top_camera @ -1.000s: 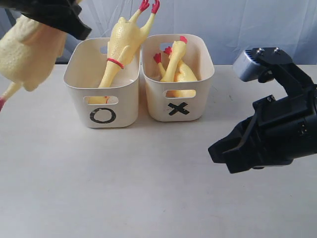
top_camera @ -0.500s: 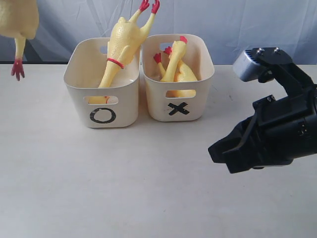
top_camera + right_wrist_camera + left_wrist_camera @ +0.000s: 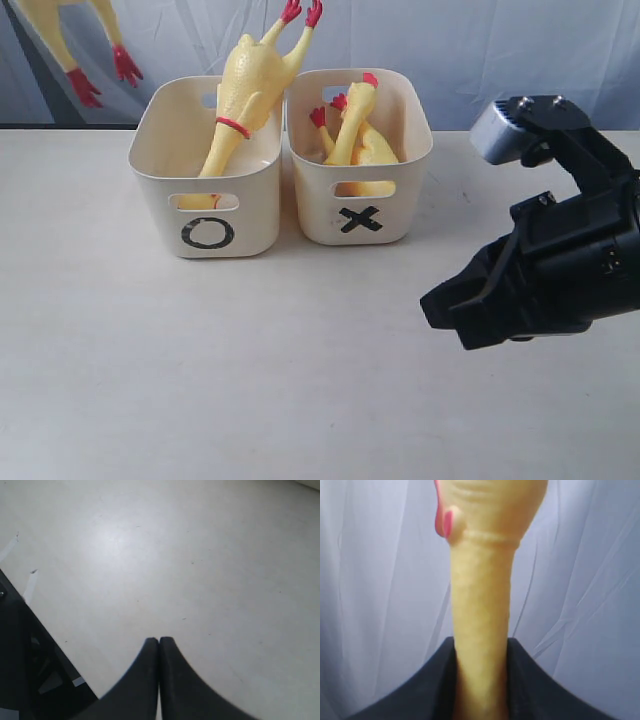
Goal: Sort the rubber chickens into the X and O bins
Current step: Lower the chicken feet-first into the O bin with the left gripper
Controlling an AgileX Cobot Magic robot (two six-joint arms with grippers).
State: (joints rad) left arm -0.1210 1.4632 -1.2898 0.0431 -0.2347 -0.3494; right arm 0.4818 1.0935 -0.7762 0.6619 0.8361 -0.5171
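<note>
Though outside the exterior view, left gripper (image 3: 480, 692): dark jaws clamped narrow on the neck of the held chicken (image 3: 482, 605)
held chicken: smooth matte yellow rubber; ridged collar, red wattle; aloft at the exterior view's upper left, red feet dangling
right gripper (image 3: 159, 644): black tapered jaws pressed together, gripping nothing; over the pale table (image 3: 300, 380)
O bin (image 3: 255, 215): cream plastic, rounded corners; one banded chicken (image 3: 245, 95) inside, feet up
X bin (image 3: 400, 215): just beside O bin; two smaller chickens (image 3: 360, 140) inside
backdrop (image 3: 480, 40): pale draped cloth

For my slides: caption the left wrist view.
Black left gripper holds a long yellow rubber chicken by its neck, curtain behind.
</note>
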